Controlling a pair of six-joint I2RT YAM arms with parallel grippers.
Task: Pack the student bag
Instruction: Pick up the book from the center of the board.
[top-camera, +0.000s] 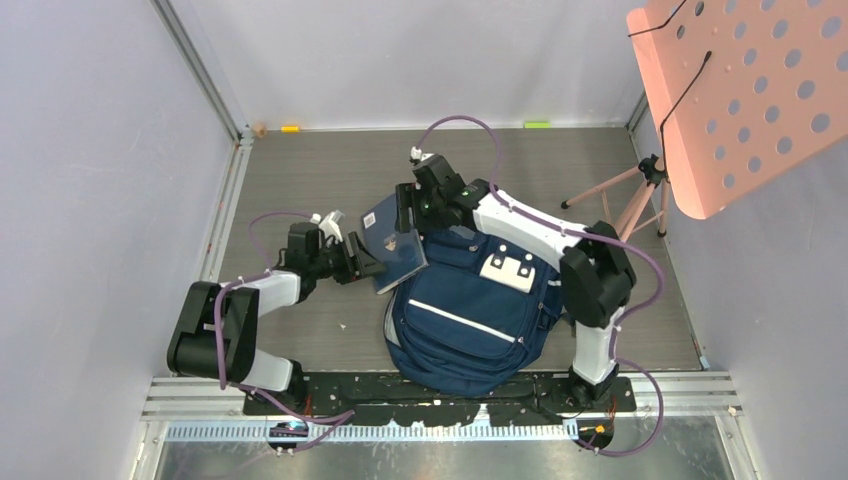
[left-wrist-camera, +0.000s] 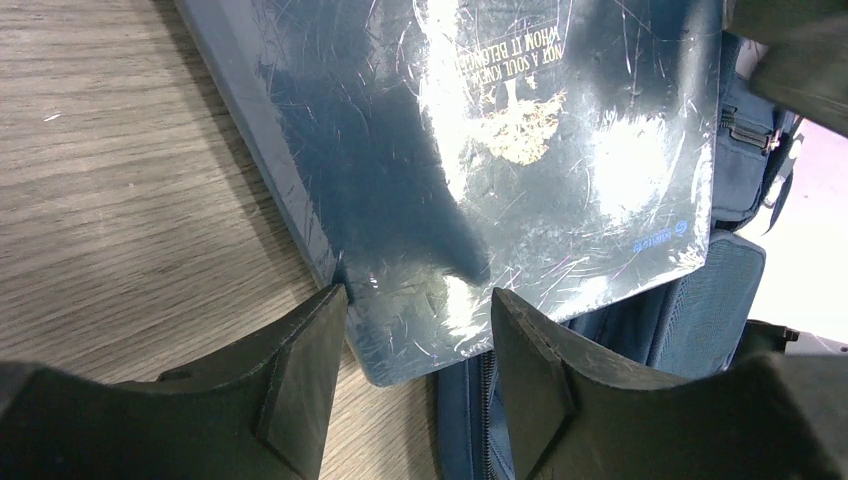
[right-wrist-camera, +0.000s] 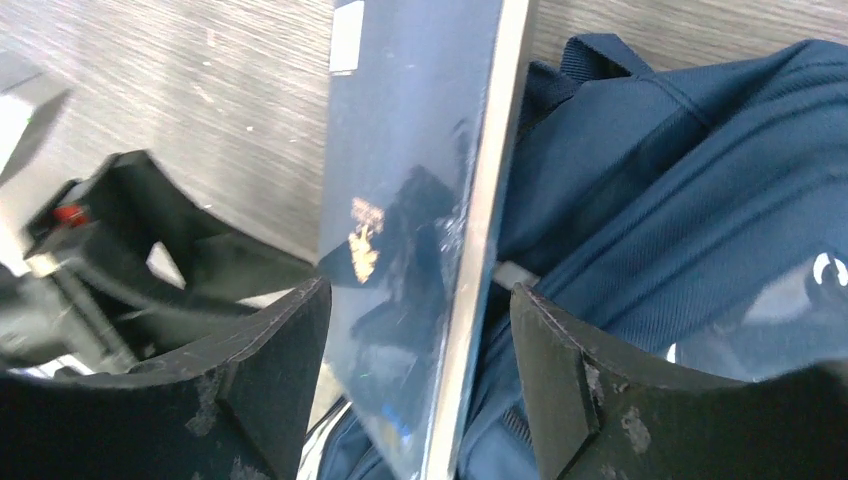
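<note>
The student bag (top-camera: 470, 320) lies flat on the table (top-camera: 300, 170), front side up, between the two arm bases and close to the near edge. Its white patches (top-camera: 505, 268) face upward and a pale stripe (top-camera: 460, 320) crosses the front pocket. What is inside the bag cannot be seen. A dark blue glossy book (top-camera: 393, 248) with gold print on its cover stands tilted at the bag's upper left edge. Part of it is over the bag's fabric and part over the bare wood; it is not inside the bag.

The left arm is folded, with its elbow low at the left and its forearm reaching right toward the book. The left gripper (left-wrist-camera: 415, 295) is at the book's near corner, with its fingers partly open and the book between them.

The right arm rises from its base beside the bag and bends at the elbow. Its white forearm runs across the top of the bag to the book's far side. The right gripper (right-wrist-camera: 420, 290) has its jaws apart, straddling the book edge-on with a gap on each side.

A pink perforated stand (top-camera: 750, 90) is at the far right
</note>
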